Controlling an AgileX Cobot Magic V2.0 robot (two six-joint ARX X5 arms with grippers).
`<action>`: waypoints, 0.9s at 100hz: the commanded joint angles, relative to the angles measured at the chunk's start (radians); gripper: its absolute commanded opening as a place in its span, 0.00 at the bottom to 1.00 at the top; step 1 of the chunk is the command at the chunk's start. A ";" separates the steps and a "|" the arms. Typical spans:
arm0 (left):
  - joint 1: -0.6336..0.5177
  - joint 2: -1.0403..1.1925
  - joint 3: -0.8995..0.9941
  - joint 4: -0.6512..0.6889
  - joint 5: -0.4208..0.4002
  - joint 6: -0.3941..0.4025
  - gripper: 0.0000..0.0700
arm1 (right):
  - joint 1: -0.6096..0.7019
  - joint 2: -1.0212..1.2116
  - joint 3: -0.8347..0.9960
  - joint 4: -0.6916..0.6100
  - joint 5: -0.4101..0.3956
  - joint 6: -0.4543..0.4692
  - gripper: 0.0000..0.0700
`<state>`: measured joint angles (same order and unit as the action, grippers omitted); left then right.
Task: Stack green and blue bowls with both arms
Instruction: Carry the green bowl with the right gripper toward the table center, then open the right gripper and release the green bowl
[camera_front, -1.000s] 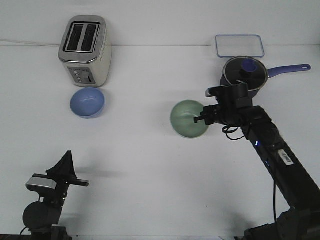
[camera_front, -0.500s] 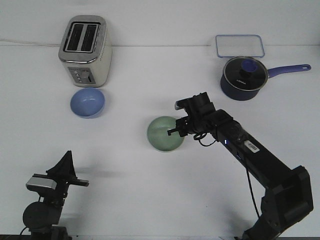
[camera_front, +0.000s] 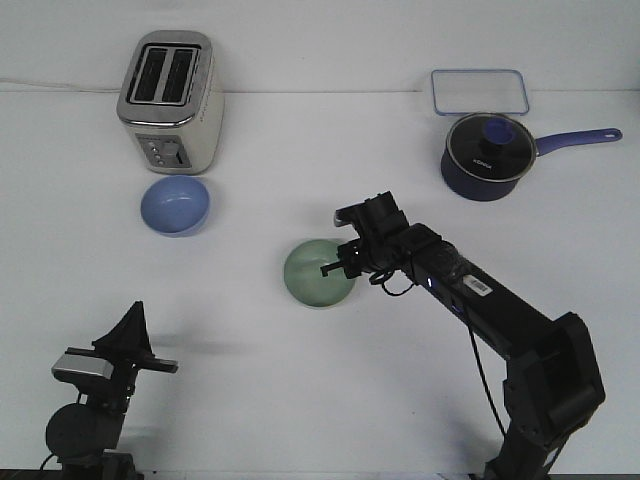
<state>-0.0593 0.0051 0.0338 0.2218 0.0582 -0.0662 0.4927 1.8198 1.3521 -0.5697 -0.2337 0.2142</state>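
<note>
One end effector (camera_front: 333, 266) gripping green bowl (camera_front: 312, 275)

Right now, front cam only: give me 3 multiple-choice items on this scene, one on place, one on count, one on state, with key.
1. Where is the blue bowl?
A. Just in front of the toaster
B. Beside the saucepan
C. Inside the green bowl

2. How many bowls are on the table?
A. One
B. Two
C. Three

3. What is the right gripper doing?
A. Resting far from any bowl
B. Holding the saucepan lid
C. At the green bowl's rim

Answers:
1. A, the blue bowl sits directly before the toaster's control panel.
2. B, one blue and one green bowl show, apart from each other.
3. C, its fingers reach over the green bowl's right edge and look closed on it, while the left gripper sits low at the near corner.
</note>
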 joint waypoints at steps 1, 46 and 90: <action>0.001 -0.002 -0.020 0.010 0.001 0.004 0.01 | 0.011 0.035 0.013 0.005 -0.001 0.016 0.00; 0.001 -0.002 -0.020 0.011 0.001 0.004 0.01 | 0.019 0.047 0.013 0.002 0.006 0.018 0.04; 0.001 -0.002 -0.020 0.011 0.001 0.004 0.01 | 0.013 0.035 0.017 -0.002 -0.003 0.026 0.66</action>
<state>-0.0593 0.0051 0.0338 0.2218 0.0582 -0.0662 0.5030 1.8393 1.3521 -0.5716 -0.2340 0.2333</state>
